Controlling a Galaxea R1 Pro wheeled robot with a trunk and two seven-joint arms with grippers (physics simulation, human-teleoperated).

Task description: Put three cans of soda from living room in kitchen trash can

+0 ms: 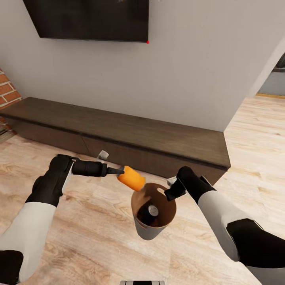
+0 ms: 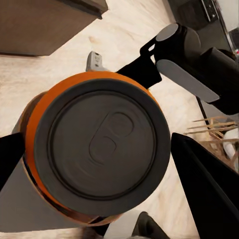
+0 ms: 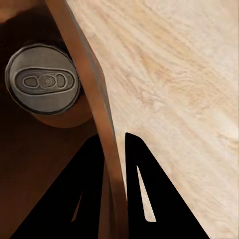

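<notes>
The left gripper (image 1: 122,171) is clamped on an orange soda can (image 1: 132,178), holding it tilted on its side just over the far-left rim of the trash can (image 1: 148,231); in the left wrist view the can's grey top (image 2: 102,147) faces the camera with a black finger (image 2: 209,191) on either side of it. The right gripper (image 1: 171,192) is closed on the far-right rim of the pale grey bucket, one finger (image 3: 87,199) inside the brown wall (image 3: 107,144) and one outside, carrying it above the light wood floor (image 1: 87,237). A dark can (image 1: 149,213) already stands upright in the bottom of the bucket, its silvery top (image 3: 43,79) plain in the right wrist view. Just beyond both grippers runs a long, low dark wooden cabinet (image 1: 130,136) against a pale wall (image 1: 190,71), with a black TV (image 1: 89,18) mounted above it and a patch of red brick (image 1: 7,91) at the far left. To the right the wall ends at an opening (image 1: 275,75) into another space
</notes>
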